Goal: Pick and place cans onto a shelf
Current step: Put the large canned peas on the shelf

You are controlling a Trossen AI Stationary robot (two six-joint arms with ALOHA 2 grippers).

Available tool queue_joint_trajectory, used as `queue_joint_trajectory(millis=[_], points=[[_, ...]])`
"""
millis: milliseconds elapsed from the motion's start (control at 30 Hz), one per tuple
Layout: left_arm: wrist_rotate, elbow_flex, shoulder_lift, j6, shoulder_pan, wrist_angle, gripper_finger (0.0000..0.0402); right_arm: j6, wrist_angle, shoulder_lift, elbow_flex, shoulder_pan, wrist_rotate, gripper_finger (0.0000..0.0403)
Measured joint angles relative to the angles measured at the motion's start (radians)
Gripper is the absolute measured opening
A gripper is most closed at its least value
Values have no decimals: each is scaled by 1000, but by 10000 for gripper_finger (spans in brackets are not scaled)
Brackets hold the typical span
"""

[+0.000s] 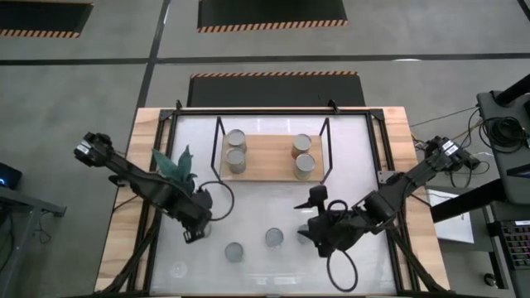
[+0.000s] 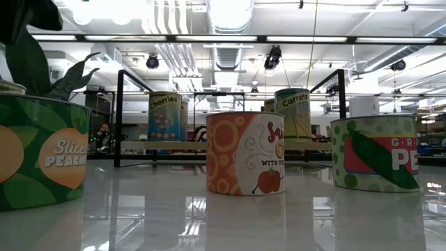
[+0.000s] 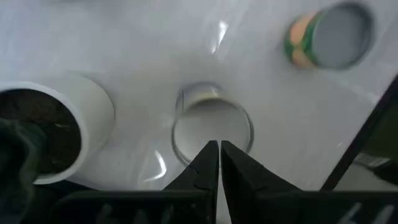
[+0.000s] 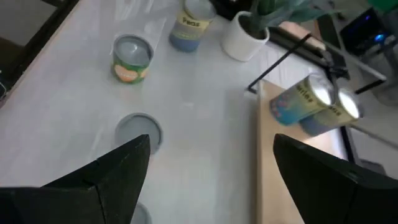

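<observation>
The right gripper [image 1: 308,222] hovers with jaws wide, holding nothing; the left gripper [image 1: 195,233] is closed, empty. 4 cans [image 1: 236,137] occupy the shelf [image 1: 265,159]. You grip the near can [image 1: 274,237] mid-wall: rigid, likely slippery.

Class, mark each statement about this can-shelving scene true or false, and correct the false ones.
1. Four cans stand on the shelf. True: two on its left, two on its right.
2. The left gripper has its fingers spread wide. False: they are shut together.
3. The right gripper holds a can. False: its fingers are open and empty.
4. The potted plant sits near the left arm. True.
5. No cans remain on the table. False: at least two stand in front of the shelf.
</observation>
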State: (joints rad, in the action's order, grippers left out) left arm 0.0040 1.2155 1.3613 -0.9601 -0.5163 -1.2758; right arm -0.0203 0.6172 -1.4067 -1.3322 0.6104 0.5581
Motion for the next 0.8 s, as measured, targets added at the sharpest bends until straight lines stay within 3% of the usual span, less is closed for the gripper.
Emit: queue_joint_trajectory(millis=[167,300,667,800], points=[[6,-1,62,-26,4,1,5,84,-61,47,31,-2,19,326],[27,0,93,-82,-6,0,43,111,-77,65,37,-2,19,326],[9,0,156,-211,-59,4,260,125,-75,65,79,-2,19,325],[8,0,175,-221,-71,10,319,124,-76,68,96,-2,19,325]])
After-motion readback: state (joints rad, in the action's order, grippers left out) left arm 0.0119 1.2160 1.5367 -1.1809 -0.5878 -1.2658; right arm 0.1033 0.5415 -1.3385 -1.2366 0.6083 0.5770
